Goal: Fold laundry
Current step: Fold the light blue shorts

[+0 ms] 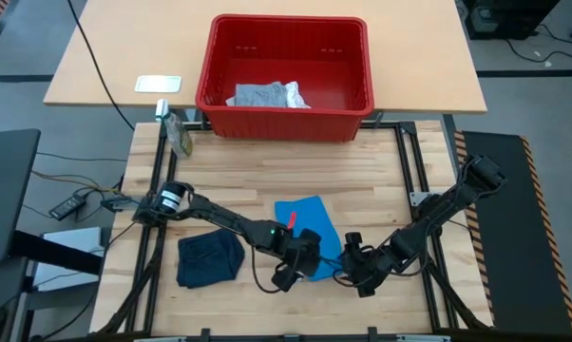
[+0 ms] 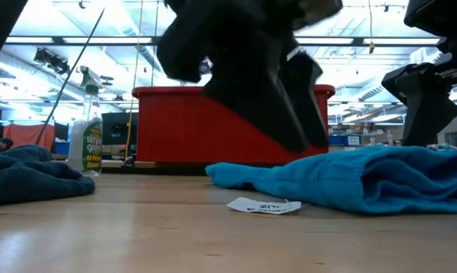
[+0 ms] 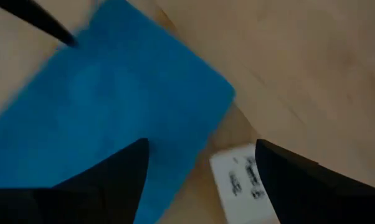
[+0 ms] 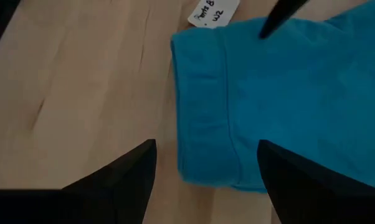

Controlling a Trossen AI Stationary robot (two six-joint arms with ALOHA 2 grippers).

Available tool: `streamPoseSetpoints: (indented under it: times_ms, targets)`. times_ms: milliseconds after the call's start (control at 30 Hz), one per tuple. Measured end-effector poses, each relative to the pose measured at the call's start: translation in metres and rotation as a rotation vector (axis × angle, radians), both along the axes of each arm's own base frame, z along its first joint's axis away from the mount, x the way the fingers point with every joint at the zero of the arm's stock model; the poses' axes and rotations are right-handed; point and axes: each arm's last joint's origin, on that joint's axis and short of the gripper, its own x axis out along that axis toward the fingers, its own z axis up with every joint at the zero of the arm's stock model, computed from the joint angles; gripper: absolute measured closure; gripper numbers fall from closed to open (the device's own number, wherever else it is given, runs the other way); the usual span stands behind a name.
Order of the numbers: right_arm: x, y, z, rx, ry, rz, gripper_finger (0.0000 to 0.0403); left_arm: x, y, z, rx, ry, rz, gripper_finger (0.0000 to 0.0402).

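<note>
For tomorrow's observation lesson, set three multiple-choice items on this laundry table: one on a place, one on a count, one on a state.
1. Where does the dark navy garment lie?
A. in the red basket
B. on the table, on the left arm's side of the blue garment
C. on top of the blue garment

2. How many garments lie on the wooden table, outside the red basket?
A. two
B. three
C. four

3. How do the fingers of the left gripper stand?
A. shut on the blue garment
B. shut on the paper tag
C. apart, holding nothing

Answers:
1 B: the high view shows it on bare wood beside the blue garment.
2 A: only the navy and blue ones are out; the grey and white cloth is in the basket.
3 C: the left wrist view shows a gap between the fingers, above the blue garment's edge and the paper tag.
</note>
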Motion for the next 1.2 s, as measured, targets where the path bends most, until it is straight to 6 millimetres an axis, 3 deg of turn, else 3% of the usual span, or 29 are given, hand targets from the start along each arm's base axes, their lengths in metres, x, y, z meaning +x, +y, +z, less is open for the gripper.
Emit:
streamPoseSetpoints:
  times_ms: [167, 367, 467, 567, 767, 867, 1133, 1200]
  targets:
    - [0.002, 0.003, -0.007, -0.012, 0.019, 0.052, 0.0118, 0.005, -0.012, -0.020, 0.049, -0.032, 0.039, 0.0104]
    - [0.008, 0.008, -0.034, -0.056, 0.075, 0.090, 0.0120, 0.011, -0.018, -0.033, 0.051, -0.065, 0.120, 0.0113]
    - [0.010, 0.008, -0.041, -0.075, 0.083, 0.055, 0.0128, 0.011, -0.018, -0.039, 0.042, -0.051, 0.147, 0.0145]
    - [0.011, 0.008, -0.045, -0.080, 0.075, 0.005, 0.0145, 0.011, -0.018, -0.040, 0.027, -0.034, 0.173, 0.0201]
    - [0.014, 0.003, -0.045, -0.097, 0.045, -0.083, 0.0212, 0.013, -0.018, -0.046, 0.011, -0.029, 0.210, 0.0334]
    - [0.016, -0.002, -0.046, -0.092, 0.046, -0.135, 0.0260, 0.015, -0.019, -0.049, 0.003, -0.043, 0.212, 0.0382]
    - [0.019, -0.009, -0.041, 0.017, 0.054, -0.272, 0.0379, 0.015, -0.013, -0.037, -0.007, -0.063, 0.211, 0.0377]
    - [0.016, -0.009, -0.034, 0.053, 0.060, -0.263, 0.0385, 0.012, -0.009, -0.026, -0.008, -0.064, 0.216, 0.0381]
